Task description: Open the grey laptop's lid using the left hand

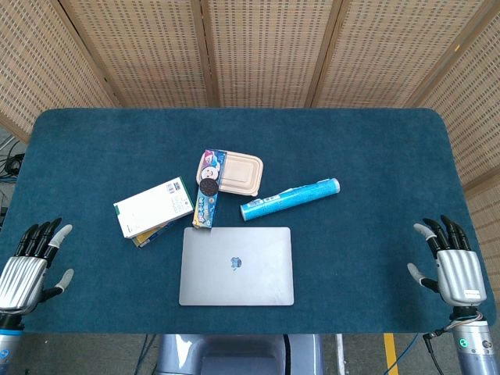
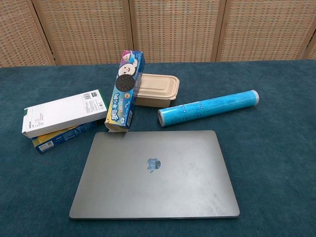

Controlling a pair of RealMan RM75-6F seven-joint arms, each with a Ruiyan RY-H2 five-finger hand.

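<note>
Head view: left hand (image 1: 27,269) at near-left table edge, palm down, fingers spread wide and pointing away from robot, holding nothing, well apart from laptop. Right hand (image 1: 453,262) mirrored at near-right edge, fingers likewise spread, empty. Neither hand visible in chest view.

Grey laptop (image 1: 236,266): lid closed, flat on blue tablecloth (image 1: 375,156), near centre of front edge, between the two hands. Long axis left to right, square with table edge; logo on lid centre. Which edge carries the hinge: cannot tell.

Cookie box (image 2: 124,91): blue, sandwich-cookie picture, Chinese characters, brand not legible; leaning against beige lidded container (image 2: 155,90), lower end just beside laptop's far-left corner. White box (image 2: 64,113): small print, unreadable; stacked on blue-and-yellow box (image 2: 54,139), left of laptop. Blue roll (image 2: 207,108): lying diagonal beyond laptop's far-right corner, printing unreadable.
</note>
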